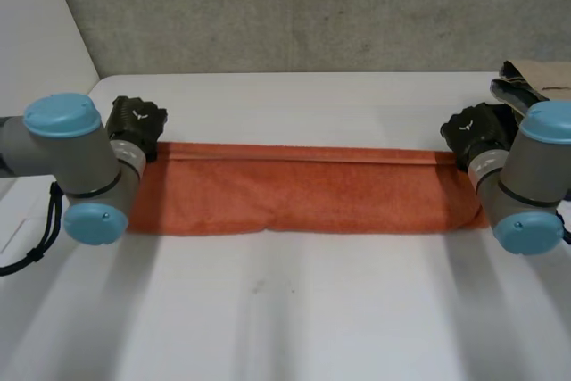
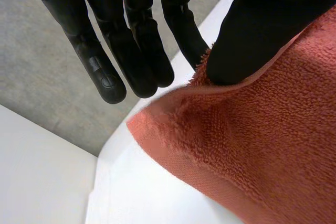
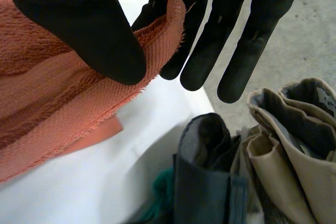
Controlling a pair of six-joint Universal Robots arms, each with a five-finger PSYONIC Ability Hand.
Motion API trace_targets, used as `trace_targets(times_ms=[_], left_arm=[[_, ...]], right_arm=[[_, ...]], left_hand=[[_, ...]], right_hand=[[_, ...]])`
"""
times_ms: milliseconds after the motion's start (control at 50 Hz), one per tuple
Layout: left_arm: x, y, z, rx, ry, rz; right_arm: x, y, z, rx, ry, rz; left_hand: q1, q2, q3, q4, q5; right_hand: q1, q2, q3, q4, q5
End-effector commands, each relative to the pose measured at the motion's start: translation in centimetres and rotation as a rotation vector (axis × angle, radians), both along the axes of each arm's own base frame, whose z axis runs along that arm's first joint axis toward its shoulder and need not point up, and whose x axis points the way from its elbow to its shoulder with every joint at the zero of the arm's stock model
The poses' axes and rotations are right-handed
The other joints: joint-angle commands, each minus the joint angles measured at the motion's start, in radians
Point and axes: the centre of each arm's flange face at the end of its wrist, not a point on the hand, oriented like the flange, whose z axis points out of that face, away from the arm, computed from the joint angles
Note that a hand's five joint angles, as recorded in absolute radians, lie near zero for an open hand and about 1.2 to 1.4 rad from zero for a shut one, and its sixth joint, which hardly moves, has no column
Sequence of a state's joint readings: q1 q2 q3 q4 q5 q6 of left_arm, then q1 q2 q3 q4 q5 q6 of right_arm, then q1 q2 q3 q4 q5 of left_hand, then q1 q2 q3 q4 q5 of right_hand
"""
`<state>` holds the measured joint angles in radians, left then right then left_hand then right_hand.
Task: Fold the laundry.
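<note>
- The towel (image 1: pixel 303 189) lies on the white table (image 1: pixel 294 318) as a long band, doubled lengthwise and stretched between your two hands.
- Your left hand (image 1: pixel 136 127) has the far corner at its end. The thumb presses the terry against straight fingers, so it is a pinch rather than a full wrap.
- Your right hand (image 1: pixel 477 131) pinches the opposite far corner the same way, with the thumb over the woven hem and the fingers straight behind it.
- Expect the towel to be soft, light and limp. It will likely sag in the middle once lifted, and the loops should grip well, so slipping looks unlikely.
- The flat woven hem at the corners looks the firmest place to hold. Take both layers, or the lower one may drop away.
- A pile of clothes (image 1: pixel 535 82) sits just beside the right hand, so keep the towel's end off it.
- You have no brand, label or writing to read on the towel.
</note>
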<state>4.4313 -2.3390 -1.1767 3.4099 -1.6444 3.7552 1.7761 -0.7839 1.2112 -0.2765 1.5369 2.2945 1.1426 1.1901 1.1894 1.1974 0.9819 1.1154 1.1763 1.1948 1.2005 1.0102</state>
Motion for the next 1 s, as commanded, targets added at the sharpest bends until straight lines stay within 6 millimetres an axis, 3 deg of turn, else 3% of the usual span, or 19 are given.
trace_targets(times_ms=[20,80,160,320,440,560,600,680,780,1000], left_arm=[[-2.1,-0.1,1.2,-0.136,0.041,-0.038],[-2.6,0.6,1.0,-0.135,0.042,-0.056],[-2.2,1.9,4.0,-0.175,0.055,-0.056],[-1.2,4.4,7.9,-0.222,0.071,-0.056],[0.2,6.8,8.5,-0.205,0.07,-0.052],[0.7,7.9,7.0,-0.151,0.089,-0.101],[0.6,7.8,6.8,-0.142,0.101,-0.126],[1.1,6.3,4.7,-0.083,0.118,-0.153],[0.1,4.2,1.1,-0.019,0.108,-0.202],[-0.7,0.0,-3.1,0.0,0.104,-0.221]], right_arm=[[0.3,-1.6,-0.3,-0.052,-0.093,-0.014],[0.2,-1.1,0.2,-0.031,-0.136,-0.028],[-0.1,0.2,2.3,-0.002,-0.203,-0.033],[-0.8,3.5,3.7,0.179,-0.25,-0.024],[-2.2,6.3,4.8,0.311,-0.267,-0.033],[-4.9,7.6,3.0,0.412,-0.299,-0.081],[-5.3,7.6,2.4,0.411,-0.317,-0.079],[-5.6,7.3,1.8,0.374,-0.356,-0.084],[-5.5,7.3,1.1,0.348,-0.37,-0.079],[-5.6,7.9,0.2,0.346,-0.371,-0.078]], left_hand=[[-0.869,-0.916,-0.915,-0.923,-0.882],[-0.968,-1.016,-1.015,-1.023,-0.982],[-0.968,-1.016,-1.015,-1.023,-0.982],[-0.968,-1.016,-1.015,-1.023,-0.982],[-0.968,-1.016,-1.015,-1.023,-0.982],[-0.968,-1.016,-1.015,-1.023,-0.982],[-0.968,-1.016,-1.015,-1.023,-0.982],[-0.967,-1.015,-1.014,-1.022,-0.981],[-0.961,-1.009,-1.008,-1.016,-0.975],[-0.938,-0.985,-0.985,-0.993,-0.952]], right_hand=[[-0.941,-1.002,-1.02,-1.026,-1.01],[-0.941,-1.002,-1.02,-1.026,-1.01],[-0.941,-1.002,-1.02,-1.026,-1.01],[-0.941,-1.002,-1.02,-1.026,-1.01],[-0.941,-1.002,-1.02,-1.026,-1.01],[-0.937,-0.998,-1.016,-1.022,-1.006],[-0.794,-0.855,-0.873,-0.879,-0.863],[-0.725,-0.786,-0.805,-0.81,-0.795],[-0.725,-0.786,-0.804,-0.81,-0.794],[-0.728,-0.789,-0.807,-0.813,-0.797]])
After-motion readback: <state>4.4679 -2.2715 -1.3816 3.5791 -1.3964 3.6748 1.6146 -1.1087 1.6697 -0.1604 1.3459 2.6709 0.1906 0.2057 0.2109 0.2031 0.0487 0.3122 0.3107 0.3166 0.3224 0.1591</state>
